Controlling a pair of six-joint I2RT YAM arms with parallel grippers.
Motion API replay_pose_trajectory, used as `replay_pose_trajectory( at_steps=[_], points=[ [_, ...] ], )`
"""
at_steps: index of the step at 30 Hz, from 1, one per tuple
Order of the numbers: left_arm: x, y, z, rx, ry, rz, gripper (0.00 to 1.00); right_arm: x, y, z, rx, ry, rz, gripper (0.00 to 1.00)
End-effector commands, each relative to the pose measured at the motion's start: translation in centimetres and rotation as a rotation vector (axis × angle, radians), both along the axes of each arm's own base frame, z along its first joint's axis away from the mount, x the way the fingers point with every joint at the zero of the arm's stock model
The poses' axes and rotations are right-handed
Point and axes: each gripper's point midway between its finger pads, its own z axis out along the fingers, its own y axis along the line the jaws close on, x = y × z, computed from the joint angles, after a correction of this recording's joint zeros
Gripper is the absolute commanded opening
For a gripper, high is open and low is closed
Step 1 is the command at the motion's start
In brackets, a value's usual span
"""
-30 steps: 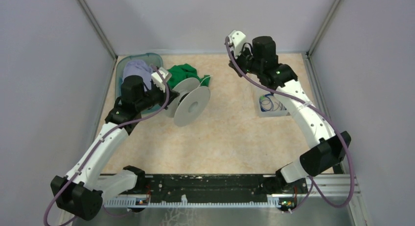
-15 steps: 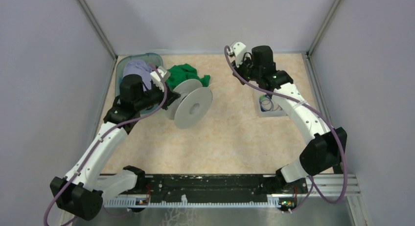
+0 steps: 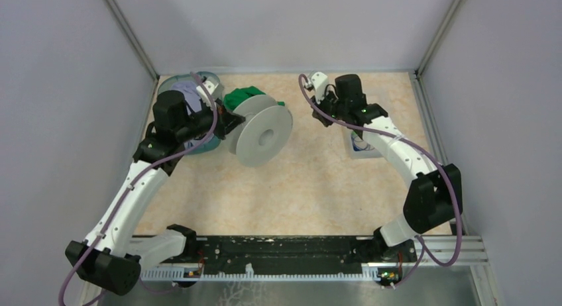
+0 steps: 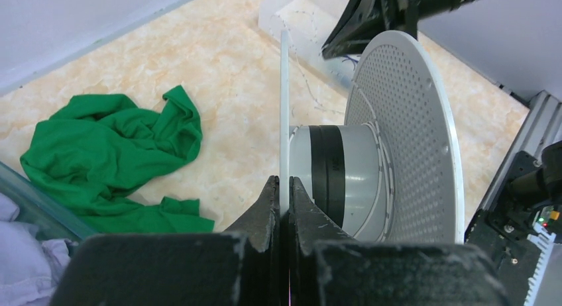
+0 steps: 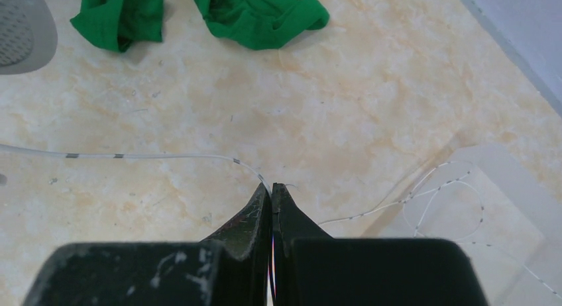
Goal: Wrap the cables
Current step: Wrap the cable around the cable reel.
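Both clenched — left pincer (image 4: 283, 184) on the thin flange (image 4: 283, 87) of the pale spool (image 4: 401, 127), right pincer (image 5: 272, 189) on the whitish cable (image 5: 152, 156) above the bench (image 5: 331, 87), strand trailing right into the clear tray (image 5: 523, 187).

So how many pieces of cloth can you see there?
2. A green cloth lies beside the spool; a lavender one sits in the teal bin at the far left. The left arm covers part of the bin, so more may be hidden.

green cloth (image 4: 112, 153), pale-grey spool (image 3: 265, 137), teal bin (image 3: 204, 145), lilac cloth (image 3: 187, 94), clear tray (image 5: 504, 167)
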Motion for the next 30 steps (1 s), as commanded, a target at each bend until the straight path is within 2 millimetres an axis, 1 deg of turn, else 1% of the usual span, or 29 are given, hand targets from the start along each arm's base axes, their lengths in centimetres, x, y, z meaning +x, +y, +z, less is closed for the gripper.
replay_pose_trajectory(
  at_steps=[1, 4, 7, 9, 14, 18, 22, 25, 30],
  points=[
    [-0.3, -0.9, 5.4, -0.103, -0.082, -0.047, 0.0, 0.3, 1.0, 1.1, 0.064, -0.031, 0.035, 0.0],
    [0.0, -1.0, 6.6, -0.13, -0.084, -0.039, 0.0, -0.3, 1.5, 0.9, 0.087, -0.013, 0.063, 0.0],
    [0.5, -0.9, 7.8, -0.168, -0.082, -0.013, 0.0, -0.9, 2.2, 0.8, 0.126, -0.005, 0.101, 0.0],
    [1.1, -0.8, 8.3, -0.184, -0.08, 0.013, 0.0, -1.3, 2.7, 0.8, 0.146, 0.007, 0.122, 0.0],
    [2.6, -0.1, 8.4, -0.231, -0.044, 0.09, 0.0, -2.4, 3.7, 0.9, 0.214, 0.022, 0.175, 0.0],
    [3.8, 0.9, 8.4, -0.265, -0.015, 0.168, 0.0, -3.6, 4.7, 1.2, 0.279, 0.056, 0.223, 0.0],
    [4.8, 1.8, 8.9, -0.295, 0.004, 0.24, 0.0, -4.8, 5.8, 1.3, 0.358, 0.103, 0.275, 0.0],
    [5.7, 2.4, 9.4, -0.318, 0.017, 0.294, 0.0, -5.6, 6.6, 1.4, 0.402, 0.136, 0.318, 0.03],
    [6.9, 3.3, 9.2, -0.325, 0.029, 0.368, 0.0, -7.0, 8.2, 0.7, 0.441, 0.209, 0.385, 0.04]
  ],
)
